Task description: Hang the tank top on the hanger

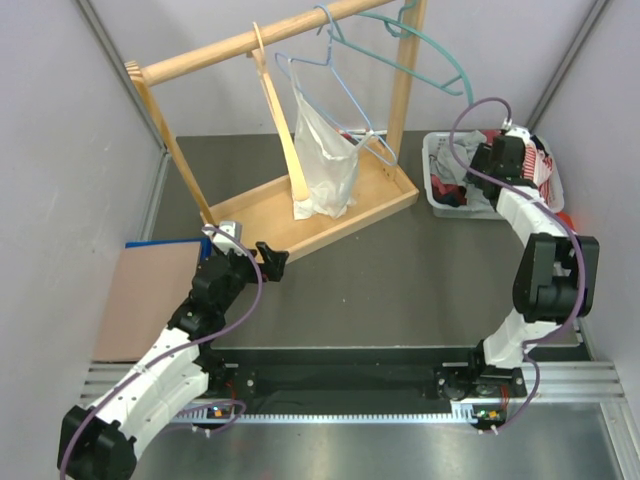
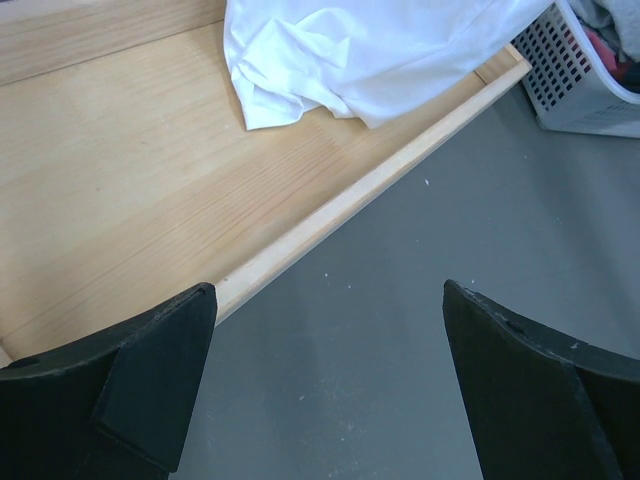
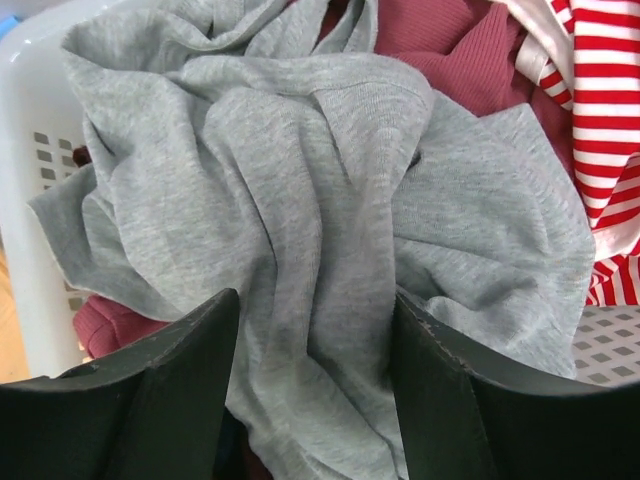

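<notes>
pick-up step: our right tool, fingers apart, straddles a fold of the tank top in the basket at 2 o'clock. next we must pinch and lift toward the hanger at 1 o'clock. left tool wide, empty.

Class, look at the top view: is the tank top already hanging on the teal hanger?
No, the hanger hangs bare on the rail, with no cloth on its arms.
</notes>
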Motion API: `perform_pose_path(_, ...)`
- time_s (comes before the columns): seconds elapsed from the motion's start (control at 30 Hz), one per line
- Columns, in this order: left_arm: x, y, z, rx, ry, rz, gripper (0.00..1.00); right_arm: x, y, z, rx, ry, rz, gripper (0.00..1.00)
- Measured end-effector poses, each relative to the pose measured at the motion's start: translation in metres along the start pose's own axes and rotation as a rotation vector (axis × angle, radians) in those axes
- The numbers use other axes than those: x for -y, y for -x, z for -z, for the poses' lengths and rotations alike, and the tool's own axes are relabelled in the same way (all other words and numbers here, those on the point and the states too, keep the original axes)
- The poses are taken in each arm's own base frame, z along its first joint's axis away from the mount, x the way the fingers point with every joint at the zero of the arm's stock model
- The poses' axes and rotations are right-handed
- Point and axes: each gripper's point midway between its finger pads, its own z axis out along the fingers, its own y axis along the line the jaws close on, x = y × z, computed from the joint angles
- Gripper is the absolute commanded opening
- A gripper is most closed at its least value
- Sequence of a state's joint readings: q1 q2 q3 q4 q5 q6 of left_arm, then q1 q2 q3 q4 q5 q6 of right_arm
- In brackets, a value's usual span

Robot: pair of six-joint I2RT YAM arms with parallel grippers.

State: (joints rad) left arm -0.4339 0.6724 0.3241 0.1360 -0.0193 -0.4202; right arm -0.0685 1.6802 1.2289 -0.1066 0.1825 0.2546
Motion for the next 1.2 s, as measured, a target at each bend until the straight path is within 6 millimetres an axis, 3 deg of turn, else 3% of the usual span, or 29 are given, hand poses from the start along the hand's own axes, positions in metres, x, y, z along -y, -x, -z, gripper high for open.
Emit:
perform_pose_path(0.03,0.0,0.001,0.0,0.002,-0.001,0.0,0.99,0.0,-0.002,-0.002,-0.012,-0.003,0.003,0.6)
perform_pose_path(0.1,0.001,0.002,0.001,0.009,-0.004,0.001,0.99,0.0,-0.002,-0.003,-0.02,-0.006,0.01,0.43)
perform_pose_path(0.13,0.001,0.003,0.001,0.011,-0.005,0.0,0.99,0.001,-0.002,-0.002,-0.021,-0.006,0.017,0.33)
perform_pose_path(0.17,0.001,0.003,0.001,0.011,-0.005,0.0,0.99,0.0,-0.001,-0.002,-0.024,-0.005,0.021,0.13)
perform_pose_path(0.2,0.001,0.003,0.001,0.011,-0.005,0.0,0.99,0.0,0.001,-0.001,-0.023,-0.004,0.025,0.07)
perform_pose_path(0.43,0.001,0.003,0.001,0.011,-0.005,0.001,0.99,-0.002,0.003,0.006,-0.03,0.009,0.031,0.0)
perform_pose_path(0.57,0.001,0.003,0.001,0.011,-0.004,0.0,0.99,-0.002,0.03,0.036,0.027,0.023,0.031,0.0)
perform_pose_path(0.67,0.001,0.003,0.001,0.01,-0.005,0.0,0.99,-0.005,0.073,0.08,0.15,0.051,0.018,0.0)
perform_pose_path(0.7,0.001,0.002,0.001,0.009,-0.004,0.0,0.99,-0.006,0.099,0.109,0.233,0.071,0.007,0.0)
perform_pose_path(0.73,0.001,0.002,0.001,0.009,-0.004,0.0,0.99,-0.006,0.11,0.123,0.271,0.079,0.002,0.0)
perform_pose_path(0.87,0.001,0.002,0.001,0.01,-0.004,0.0,0.99,-0.005,0.165,0.222,0.515,0.142,-0.04,0.0)
perform_pose_path(0.97,0.001,0.002,0.001,0.009,-0.003,0.0,0.99,-0.003,0.19,0.302,0.697,0.211,-0.073,0.0)
perform_pose_path(1.07,-0.001,0.001,0.001,0.009,0.002,0.0,0.99,-0.005,0.202,0.37,0.841,0.312,-0.088,0.0)
perform_pose_path(1.2,-0.001,0.0,0.001,0.007,0.002,0.0,0.99,-0.023,0.214,0.422,0.928,0.47,-0.07,0.0)
